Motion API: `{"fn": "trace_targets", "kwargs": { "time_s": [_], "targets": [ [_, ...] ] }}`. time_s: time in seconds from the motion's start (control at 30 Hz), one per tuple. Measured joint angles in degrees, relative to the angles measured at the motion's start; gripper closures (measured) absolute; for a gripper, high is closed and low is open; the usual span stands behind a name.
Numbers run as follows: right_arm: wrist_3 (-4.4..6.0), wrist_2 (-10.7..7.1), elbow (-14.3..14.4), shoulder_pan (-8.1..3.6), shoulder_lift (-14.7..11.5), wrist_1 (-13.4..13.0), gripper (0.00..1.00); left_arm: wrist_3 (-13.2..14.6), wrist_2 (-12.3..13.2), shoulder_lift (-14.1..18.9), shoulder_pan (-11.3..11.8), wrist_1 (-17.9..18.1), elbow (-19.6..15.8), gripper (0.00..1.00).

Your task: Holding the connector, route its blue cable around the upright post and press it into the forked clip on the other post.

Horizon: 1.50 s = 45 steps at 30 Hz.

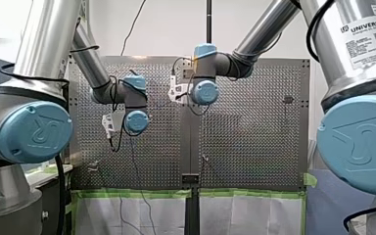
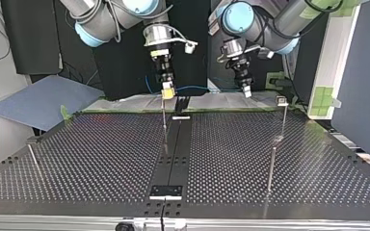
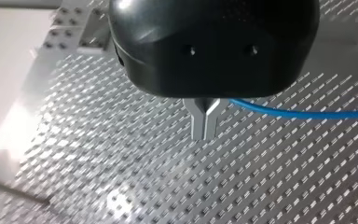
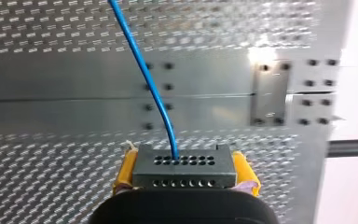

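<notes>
My right gripper (image 4: 184, 161) pinched the dark connector block (image 4: 185, 171) between its yellow pads (image 4: 125, 171), with 2 rows of small holes facing ahead. The blue cable (image 4: 154, 88) left 1 hole in the upper row and ran ahead over the perforated table (image 4: 51, 154) in a slight curve. Beside the cable a bolted metal plate (image 4: 268, 100) lay on the table, and past it showed a grey rod (image 4: 352, 148).

In the top view this gripper hung over the table's far edge, left of centre, right above the tip of a thin upright post (image 2: 164, 126). I couldn't tell if they touched.

My left gripper (image 3: 205, 126) hung to the right of it there. Its metal fingers (image 3: 198, 122) were pressed together, with nothing seen between the tips. The cable passed just beside the finger roots and ran off sideways; contact was not readable. A short blue stretch showed between the 2 grippers in the top view.

Further right stood a headed post (image 2: 281, 100), its top a small block whose fork I couldn't read. A plain post (image 2: 271, 168) stood nearer the camera.
</notes>
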Motion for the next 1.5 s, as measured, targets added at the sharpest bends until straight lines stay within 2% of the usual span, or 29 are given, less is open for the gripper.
{"fn": "trace_targets", "kwargs": {
  "time_s": [0.13,0.4,0.53,0.67,0.8,0.9,1.17,1.33,1.5],
  "targets": [
    [-0.07,-1.22,-1.78,-0.51,-1.79,1.78,1.00,-0.63,-0.92,2.02,0.66,-2.02,1.33,1.00],
    [-0.42,-3.07,-5.93,-1.77,-5.70,5.92,1.00,-4.07,-1.16,6.58,1.52,-6.60,5.61,1.00],
    [-0.50,-3.88,-8.05,-2.40,-6.36,8.05,1.00,-4.87,-1.20,8.55,2.11,-8.56,7.59,1.00],
    [-0.51,-4.84,-10.05,-3.05,-6.44,10.04,1.00,-5.59,-1.27,10.43,2.76,-10.44,9.46,1.00],
    [-0.47,-6.51,-12.14,-3.71,-6.42,11.77,1.00,-6.06,-1.31,12.30,3.51,-12.30,11.33,1.00],
    [-0.36,-7.82,-13.80,-4.09,-6.38,12.60,1.00,-6.10,-1.34,13.82,4.14,-13.84,12.86,1.00],
    [0.16,-9.76,-17.87,-5.01,-6.07,13.59,1.00,-5.37,-1.25,17.66,5.78,-17.66,16.69,1.00],
    [0.33,-10.31,-19.83,-5.72,-4.59,14.72,1.00,-5.10,-1.08,19.78,7.16,-19.78,18.82,1.00],
    [0.36,-11.06,-20.65,-6.23,-2.79,14.87,1.00,-6.39,0.78,22.29,9.50,-22.33,21.34,1.00]
  ]
}}
